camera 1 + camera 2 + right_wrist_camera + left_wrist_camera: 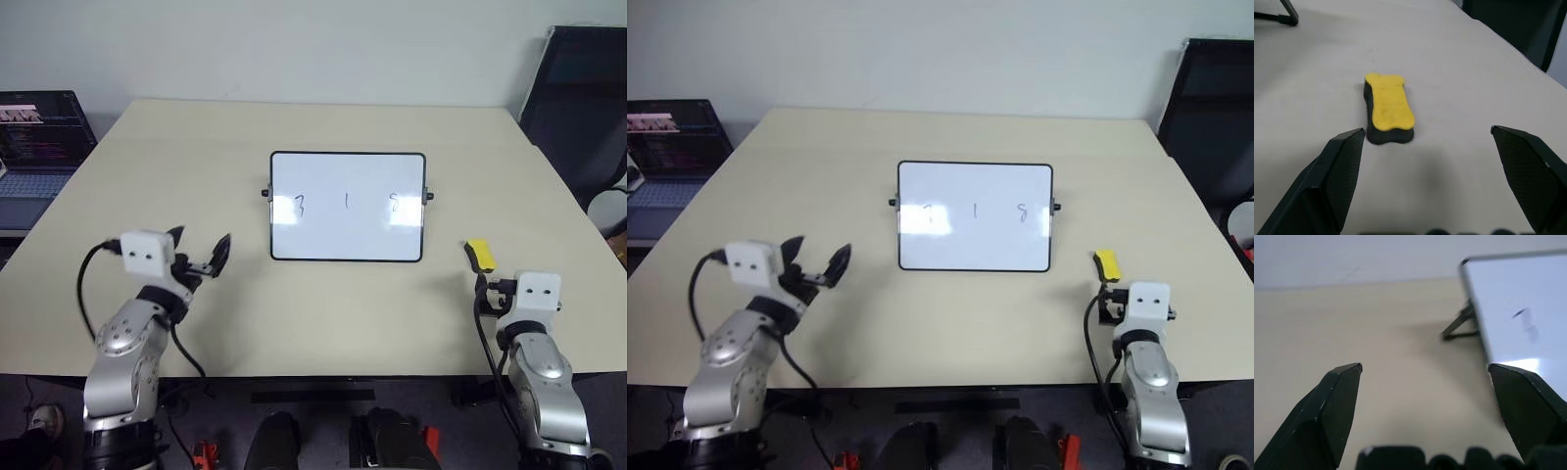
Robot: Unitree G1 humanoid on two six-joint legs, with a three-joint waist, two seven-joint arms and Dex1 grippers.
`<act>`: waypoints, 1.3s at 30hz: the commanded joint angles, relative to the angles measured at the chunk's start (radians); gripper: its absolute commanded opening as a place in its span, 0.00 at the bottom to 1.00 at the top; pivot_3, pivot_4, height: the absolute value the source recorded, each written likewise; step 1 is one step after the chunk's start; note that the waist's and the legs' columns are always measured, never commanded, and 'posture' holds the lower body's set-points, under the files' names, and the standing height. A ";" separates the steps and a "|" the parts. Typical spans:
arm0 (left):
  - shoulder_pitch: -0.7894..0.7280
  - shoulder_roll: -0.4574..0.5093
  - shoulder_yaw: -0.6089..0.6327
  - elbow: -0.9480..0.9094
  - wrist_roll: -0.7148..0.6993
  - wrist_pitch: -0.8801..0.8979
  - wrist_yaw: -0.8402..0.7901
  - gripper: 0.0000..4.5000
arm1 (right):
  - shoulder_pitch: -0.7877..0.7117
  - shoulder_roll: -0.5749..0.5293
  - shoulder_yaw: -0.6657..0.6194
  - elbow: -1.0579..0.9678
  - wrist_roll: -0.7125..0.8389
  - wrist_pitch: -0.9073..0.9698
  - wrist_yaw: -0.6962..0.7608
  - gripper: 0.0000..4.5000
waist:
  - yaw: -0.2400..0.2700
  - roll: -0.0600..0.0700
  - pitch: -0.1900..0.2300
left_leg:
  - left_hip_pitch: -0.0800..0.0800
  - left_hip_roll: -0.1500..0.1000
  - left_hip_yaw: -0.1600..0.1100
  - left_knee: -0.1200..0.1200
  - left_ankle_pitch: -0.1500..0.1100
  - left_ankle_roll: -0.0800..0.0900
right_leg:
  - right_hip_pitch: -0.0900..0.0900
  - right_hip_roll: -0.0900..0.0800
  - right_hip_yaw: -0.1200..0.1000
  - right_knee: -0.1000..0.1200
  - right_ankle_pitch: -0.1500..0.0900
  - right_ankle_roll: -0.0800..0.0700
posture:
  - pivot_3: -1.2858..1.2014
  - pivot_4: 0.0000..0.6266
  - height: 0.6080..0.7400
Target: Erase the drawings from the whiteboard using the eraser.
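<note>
Well, the right claw point(1425, 142) gapes empty with the eraser point(1387, 106) lying flat on the tabletop point(323, 304) just ahead, toward its left finger; likely light and spongy, best pinched across its long sides.

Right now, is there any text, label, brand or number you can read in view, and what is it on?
Nothing here can be read for certain.
Whiteboard: three small marker drawings; the middle one looks like "1" or a plain stroke, the outer two are unclear squiggles.
Laptop screen: lines of text, too small to read.
Eraser: no print on its yellow top.
</note>
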 commanded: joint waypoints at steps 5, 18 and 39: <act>-0.099 0.017 -0.140 -0.063 -0.143 0.073 -0.218 1.00 | -0.109 -0.044 -0.034 -0.051 0.087 0.139 0.044 1.00 | 0.000 0.000 0.000 | -0.001 -0.001 0.000 0.000 0.000 0.000 | 0.000 0.002 0.000 -0.001 0.003 0.006 | 0.52 0.24 1.00; -0.275 0.016 -0.416 0.128 -0.101 -0.008 -0.613 1.00 | -0.257 -0.094 -0.053 0.071 0.170 0.341 0.099 1.00 | -0.001 0.000 0.000 | 0.000 -0.001 0.000 0.000 0.000 0.000 | 0.000 0.004 0.000 0.000 0.003 0.005 | 0.52 0.24 1.00; -0.299 -0.040 -0.470 0.192 -0.015 -0.111 -0.666 1.00 | -0.351 -0.087 -0.111 0.240 0.229 0.324 0.080 1.00 | -0.005 0.001 0.001 | -0.001 -0.001 0.000 0.000 0.000 0.000 | -0.001 0.005 0.000 0.000 0.004 0.006 | 0.52 0.24 1.00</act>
